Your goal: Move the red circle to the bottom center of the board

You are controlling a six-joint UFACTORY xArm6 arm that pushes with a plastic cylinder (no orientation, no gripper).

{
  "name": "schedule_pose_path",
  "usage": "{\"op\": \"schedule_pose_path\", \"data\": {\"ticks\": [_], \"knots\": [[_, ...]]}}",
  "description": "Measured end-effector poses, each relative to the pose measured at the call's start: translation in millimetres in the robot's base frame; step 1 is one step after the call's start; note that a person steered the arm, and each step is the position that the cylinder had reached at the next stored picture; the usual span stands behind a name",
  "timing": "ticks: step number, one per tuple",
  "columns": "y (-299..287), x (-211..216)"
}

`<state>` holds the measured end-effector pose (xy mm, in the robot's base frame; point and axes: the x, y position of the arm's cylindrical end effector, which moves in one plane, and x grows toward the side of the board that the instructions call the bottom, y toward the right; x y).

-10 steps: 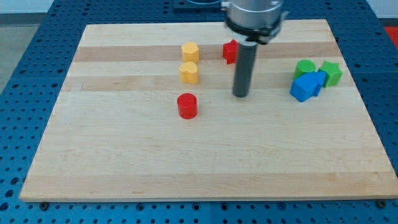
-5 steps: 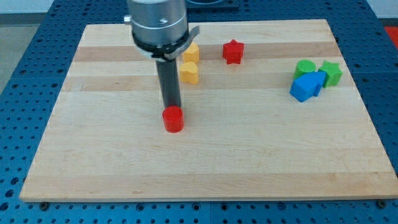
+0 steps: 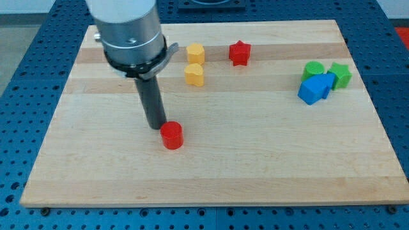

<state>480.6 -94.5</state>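
Note:
The red circle [image 3: 171, 135] is a short red cylinder lying left of the board's middle, about halfway down the wooden board [image 3: 268, 166]. My tip [image 3: 155, 126] touches the circle's upper-left side. The rod rises from there to the large grey arm body at the view's top left.
Two yellow blocks [image 3: 195, 53] [image 3: 194, 75] sit near the top middle. A red star [image 3: 239, 52] lies right of them. At the right are a green block [image 3: 313, 69], a green star [image 3: 340, 74] and two touching blue blocks [image 3: 316, 87].
My tip has swept from right of the red circle round to its upper left. The red circle has slid down and to the left. The other blocks have not moved.

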Motion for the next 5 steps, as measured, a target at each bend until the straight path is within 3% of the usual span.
{"op": "schedule_pose_path", "data": {"ticks": [3, 5], "knots": [[11.4, 55.6], [35.6, 68.8]]}}
